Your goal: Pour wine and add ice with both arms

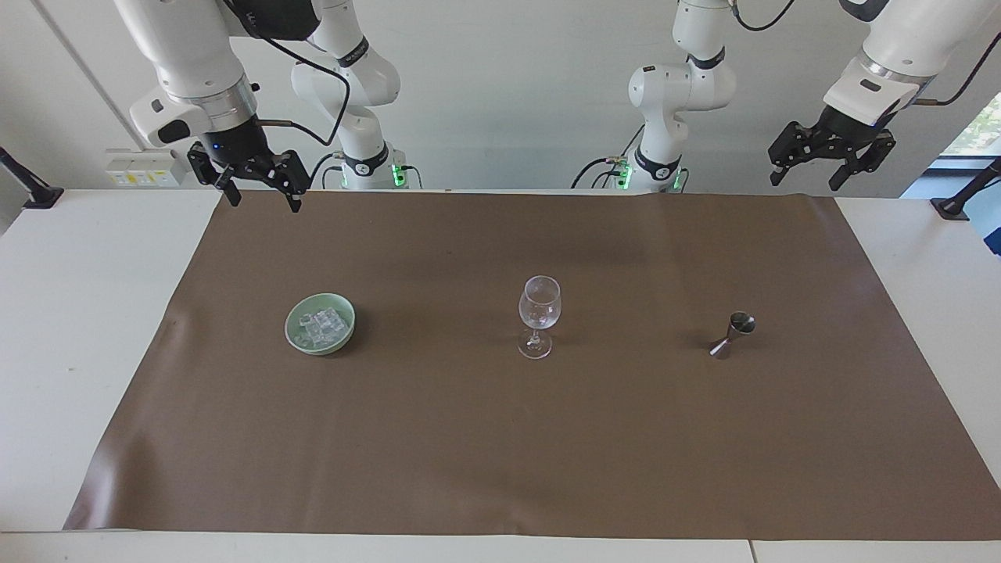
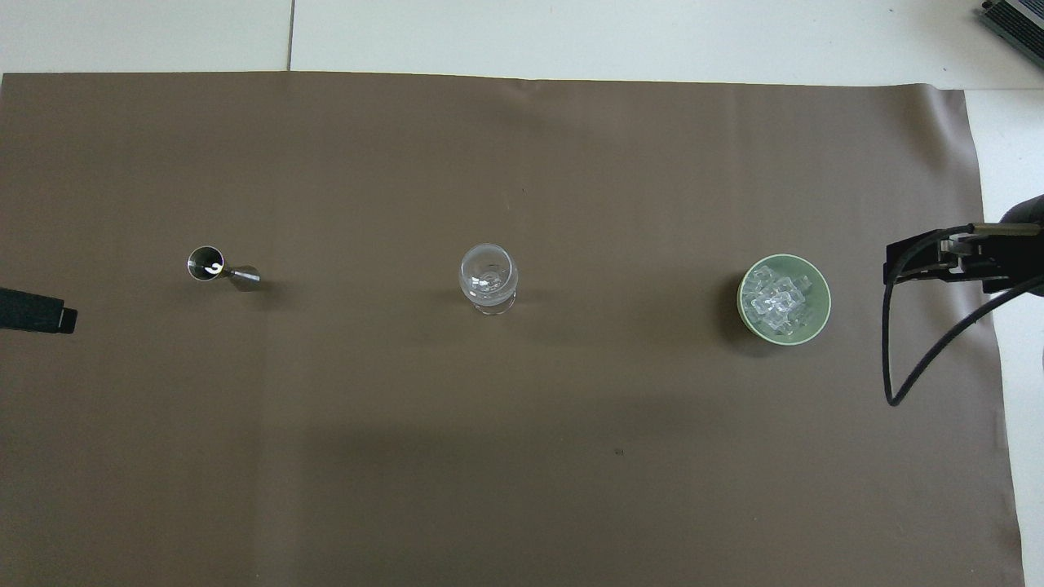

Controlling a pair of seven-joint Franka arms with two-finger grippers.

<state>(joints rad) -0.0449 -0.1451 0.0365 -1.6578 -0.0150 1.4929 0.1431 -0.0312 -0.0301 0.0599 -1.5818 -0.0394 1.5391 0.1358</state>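
Facing view: the right gripper [image 1: 260,188] and the left gripper [image 1: 830,163] hang high, jaws spread and empty. The ice [image 1: 322,326] sits in the green bowl [image 1: 295,332] on the bench [image 1: 78,313].

Overhead view: the jigger [image 2: 220,267], wine glass [image 2: 488,277] and bowl stand in a row; each arm should descend squarely on its nearest item.

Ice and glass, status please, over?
Left gripper and right gripper open, raised, waiting. Ice in green bowl; wine glass upright. Nothing between.

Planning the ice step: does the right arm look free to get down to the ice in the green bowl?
Probably yes. The right gripper hangs open, high at that end of the mat; the ice lies uncovered in the green bowl, with nothing between.
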